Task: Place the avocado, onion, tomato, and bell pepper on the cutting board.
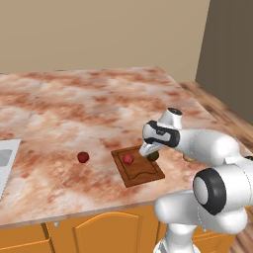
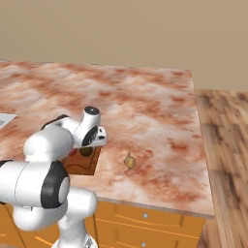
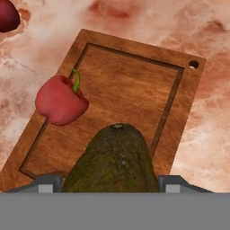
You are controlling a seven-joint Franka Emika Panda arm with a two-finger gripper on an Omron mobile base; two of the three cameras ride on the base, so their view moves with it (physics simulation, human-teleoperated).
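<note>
Hand view: end effector (image 3: 110, 179) grips avocado (image 3: 112, 159) over grooved cutting board (image 3: 134, 85).

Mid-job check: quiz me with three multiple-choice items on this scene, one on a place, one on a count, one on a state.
1. Where is the onion?
A. on the cutting board
B. on the counter, apart from the board
C. in the gripper

2. How many red vegetables lie on the cutting board?
A. none
B. one
C. two

3. What does the gripper hold?
A. the avocado
B. the onion
C. nothing

Key: 1 B, the right base view shows it on bare counter. 2 B, the bell pepper sits there; the tomato lies off it. 3 A, the avocado sits between the fingertips.
</note>
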